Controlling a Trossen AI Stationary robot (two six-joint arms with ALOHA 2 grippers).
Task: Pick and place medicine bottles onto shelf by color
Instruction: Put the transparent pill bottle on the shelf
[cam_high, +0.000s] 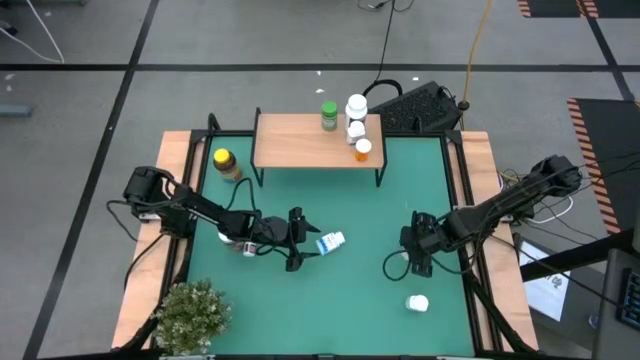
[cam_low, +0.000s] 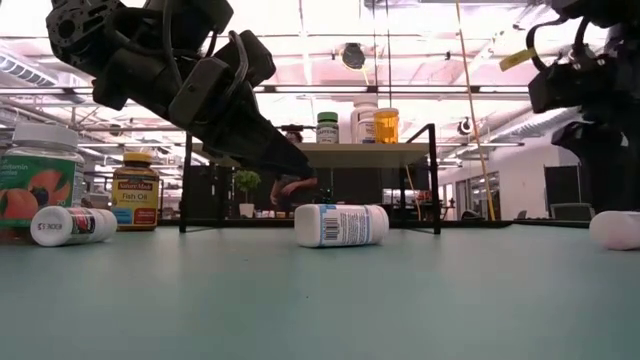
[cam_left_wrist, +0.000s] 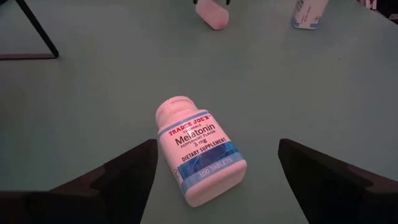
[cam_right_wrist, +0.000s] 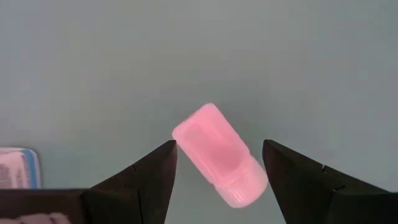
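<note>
A blue-and-white bottle (cam_left_wrist: 199, 152) lies on its side on the green mat (cam_high: 370, 215); it also shows in the high view (cam_high: 331, 242). My left gripper (cam_left_wrist: 217, 146) is open, one finger on each side of the bottle's base end without touching it, low over the mat (cam_high: 300, 240). A white bottle (cam_right_wrist: 217, 155) lies on its side near the mat's front right (cam_high: 417, 302). My right gripper (cam_right_wrist: 219, 149) is open above it, apart from it (cam_high: 415, 258). The shelf (cam_high: 300, 145) at the back carries a green bottle (cam_high: 328, 115), white bottles (cam_high: 356, 108) and an orange bottle (cam_high: 363, 150).
An amber yellow-capped bottle (cam_high: 227, 163) stands left of the shelf. More bottles (cam_high: 235, 240) lie by the left arm. A potted plant (cam_high: 193, 315) stands at the front left corner. A wooden frame (cam_high: 478, 200) borders the mat. Another blue-white bottle (cam_left_wrist: 309, 14) shows near the white one.
</note>
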